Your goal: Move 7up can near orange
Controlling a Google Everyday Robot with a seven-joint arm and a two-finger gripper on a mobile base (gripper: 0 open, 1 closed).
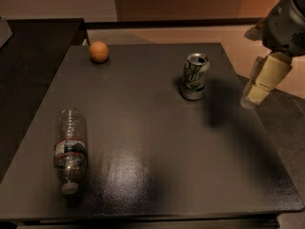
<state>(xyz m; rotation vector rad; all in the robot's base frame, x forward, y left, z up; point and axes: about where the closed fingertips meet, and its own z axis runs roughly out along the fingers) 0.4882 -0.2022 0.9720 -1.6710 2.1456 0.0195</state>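
1. Up front on the left, a clear plastic bottle (70,151) with a red-banded label lies on its side on the dark grey square table (157,175), cap towards us.
2. Mid-table, to the right, the silver-and-green 7up can (194,76) stands upright.
3. Just past the table's right edge, the cream-and-grey gripper (252,95) hovers, apart from the can. Its fingers are spread.
4. At the far left corner sits the small round orange (98,52), well apart from the can.
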